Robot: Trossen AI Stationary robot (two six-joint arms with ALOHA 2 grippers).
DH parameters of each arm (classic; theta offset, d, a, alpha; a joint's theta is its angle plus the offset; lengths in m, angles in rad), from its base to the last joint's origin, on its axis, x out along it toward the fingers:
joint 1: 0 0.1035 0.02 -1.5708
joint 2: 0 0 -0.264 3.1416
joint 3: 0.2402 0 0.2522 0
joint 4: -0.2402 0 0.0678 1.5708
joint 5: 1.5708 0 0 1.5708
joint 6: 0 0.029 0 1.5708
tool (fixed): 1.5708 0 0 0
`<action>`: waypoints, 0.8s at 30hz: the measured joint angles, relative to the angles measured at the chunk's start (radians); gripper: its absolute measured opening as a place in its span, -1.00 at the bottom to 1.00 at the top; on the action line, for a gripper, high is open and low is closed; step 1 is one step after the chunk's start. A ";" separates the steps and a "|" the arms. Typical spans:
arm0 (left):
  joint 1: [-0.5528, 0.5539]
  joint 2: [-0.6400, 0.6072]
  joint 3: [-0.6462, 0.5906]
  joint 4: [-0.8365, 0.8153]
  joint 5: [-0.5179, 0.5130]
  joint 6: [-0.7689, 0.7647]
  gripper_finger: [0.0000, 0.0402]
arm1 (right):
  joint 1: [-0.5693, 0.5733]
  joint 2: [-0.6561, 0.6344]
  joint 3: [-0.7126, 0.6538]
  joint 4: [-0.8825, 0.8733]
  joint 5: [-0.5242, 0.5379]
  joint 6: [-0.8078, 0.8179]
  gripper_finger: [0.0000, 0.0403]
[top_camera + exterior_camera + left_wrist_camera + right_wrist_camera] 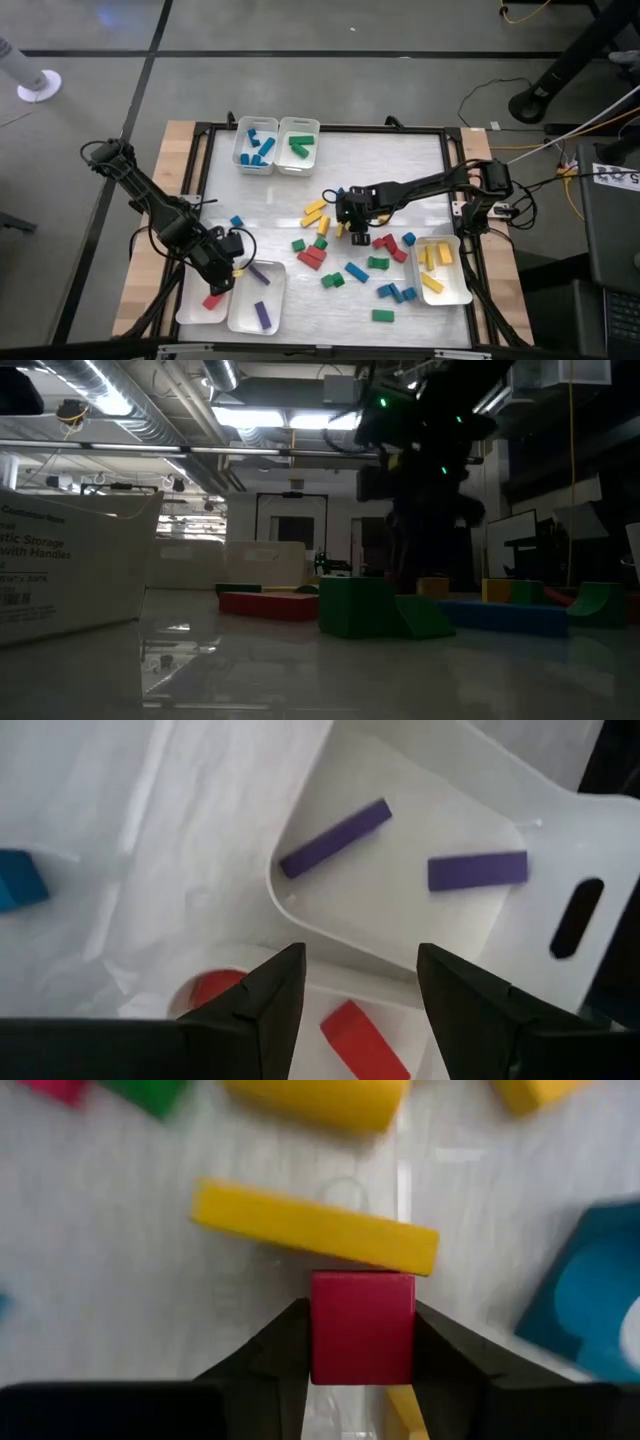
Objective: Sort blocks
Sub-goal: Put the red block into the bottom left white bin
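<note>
I am holding the right gripper (362, 1365) low over the middle of the tabletop (400, 170), and its jaws are pinching a red cube (362, 1327) between them, one finger flush against each side. That cube is sitting just against a long yellow bar (315, 1227) lying flat on the tabletop, with a blue arch block (592, 1295) off to one side. From above, the right arm is reaching in from the right edge, with the gripper among the scattered loose blocks (355, 268) of red, green, blue and yellow spread across the near centre. I am keeping the left gripper (358, 1010) at the near left, hovering over the two white trays there with its jaws spread and nothing between them. Below it, the purple tray (400, 780) is holding two purple bars (335, 838), and the neighbouring red tray (190, 305) is showing red pieces (362, 1040). At the far side two more trays are holding blue blocks (257, 148) and green blocks (300, 146), and a tray (455, 290) at the near right is holding yellow blocks (433, 268).
</note>
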 joint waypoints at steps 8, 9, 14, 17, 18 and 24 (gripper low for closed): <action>0.000 0.000 0.000 0.002 -0.186 0.108 -0.09 | 0.001 -0.001 0.190 -0.183 -0.046 0.000 -0.34; 0.000 0.000 0.000 0.002 -0.225 0.133 -0.09 | 0.001 -0.002 0.218 -0.207 -0.046 -0.001 -0.34; 0.000 0.000 0.000 0.023 -0.474 0.278 -0.09 | 0.000 -0.002 0.336 -0.228 -0.106 -0.003 -0.28; 0.000 0.000 0.000 0.096 -0.598 0.406 -0.09 | 0.000 -0.002 0.391 -0.196 -0.178 -0.003 -0.23; 0.001 0.000 0.000 0.127 -0.628 0.457 -0.09 | 0.000 -0.002 0.403 -0.178 -0.204 -0.003 -0.23; 0.033 0.000 0.000 0.310 -0.691 0.846 -0.09 | 0.000 -0.002 0.436 -0.032 -0.377 0.006 -0.34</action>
